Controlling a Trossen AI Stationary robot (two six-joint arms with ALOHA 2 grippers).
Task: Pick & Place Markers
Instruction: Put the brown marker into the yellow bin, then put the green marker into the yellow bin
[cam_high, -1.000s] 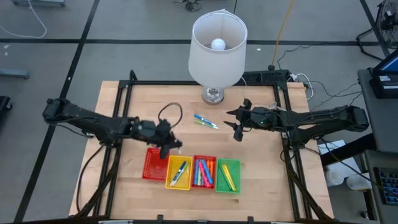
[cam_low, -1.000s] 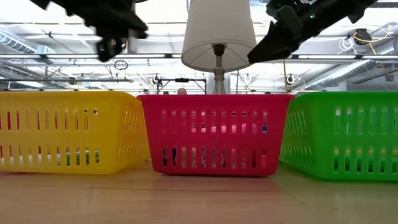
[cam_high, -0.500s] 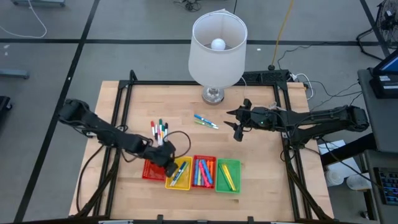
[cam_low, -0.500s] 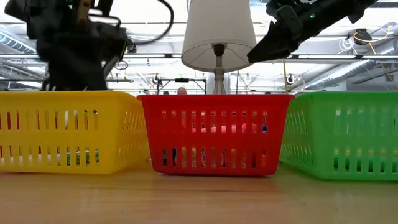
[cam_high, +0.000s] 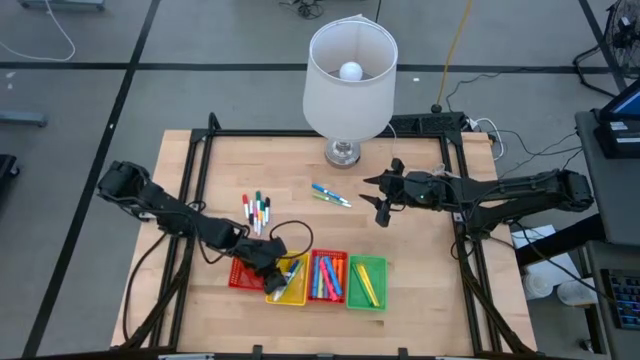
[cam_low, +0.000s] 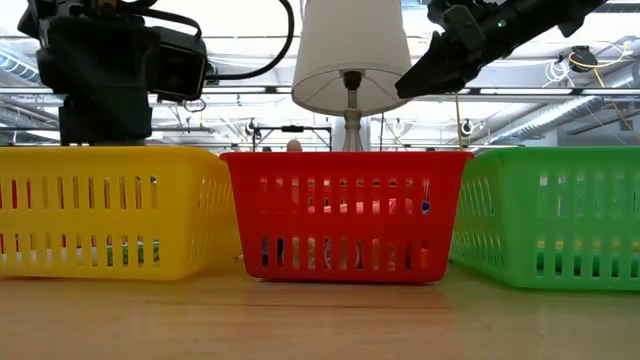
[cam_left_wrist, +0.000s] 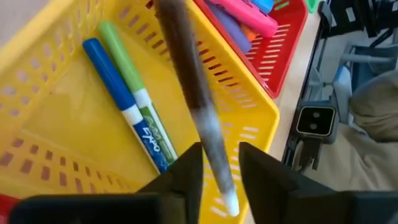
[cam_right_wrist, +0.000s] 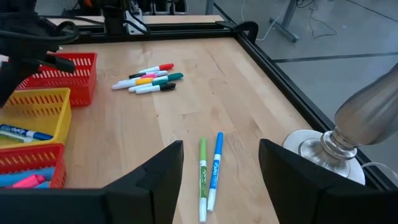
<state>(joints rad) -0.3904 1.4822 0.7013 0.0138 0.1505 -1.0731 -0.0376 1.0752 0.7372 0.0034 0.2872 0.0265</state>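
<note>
Now the left gripper (cam_left_wrist: 214, 171) has dropped over the yellow tray (cam_high: 291, 294), fingers opening to release a dark-capped marker (cam_left_wrist: 193, 99); right gripper (cam_high: 379, 205), fingers apart and empty, hovers near the lamp (cam_high: 349, 78).

I work over a light wooden surface (cam_high: 420, 280) with a black frame around it. At the far edge, in the middle, a lamp (cam_high: 349, 80) stands on its metal foot. Near it, two markers (cam_high: 330, 194), one blue and one green, lie side by side. To the left lies a small bunch of markers (cam_high: 256, 211). At the near edge four baskets stand in a row: red (cam_high: 240, 272), yellow (cam_high: 293, 295), red (cam_high: 328, 277), green (cam_high: 367, 284).
</note>
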